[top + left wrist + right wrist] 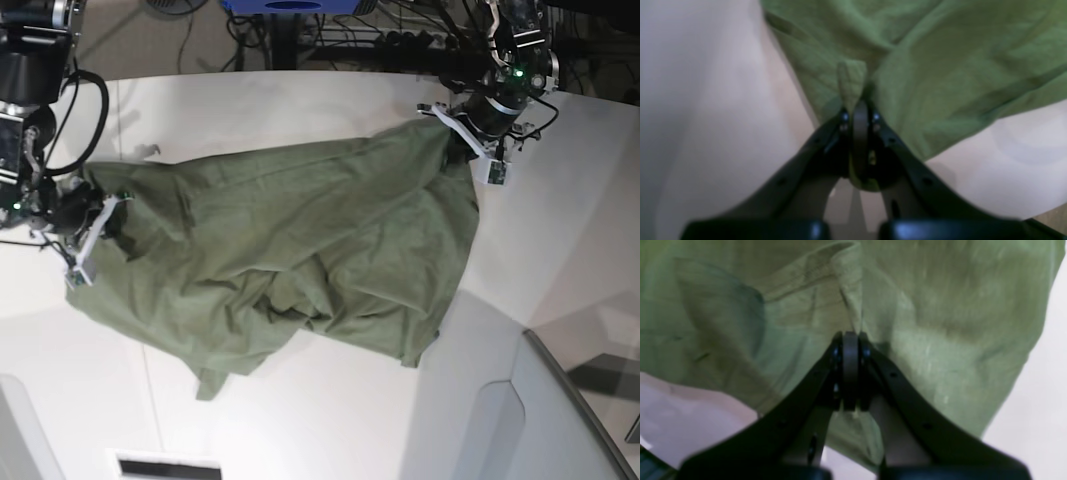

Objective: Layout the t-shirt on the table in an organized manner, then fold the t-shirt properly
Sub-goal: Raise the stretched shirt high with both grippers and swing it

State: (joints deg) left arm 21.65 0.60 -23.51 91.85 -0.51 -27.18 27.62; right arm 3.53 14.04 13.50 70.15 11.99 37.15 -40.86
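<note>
Base view: t-shirt (pixel 300 250) on table (pixel 300 420)

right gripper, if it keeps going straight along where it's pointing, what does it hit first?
The t-shirt. The right gripper is already shut on a fold of it, and green cloth fills the wrist view straight ahead of the tips. The table shows only off to the side; how soon it lies under the cloth is unclear.

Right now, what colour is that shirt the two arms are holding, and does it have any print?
The t-shirt is plain olive green, no print visible; the base view shows it best.
</note>
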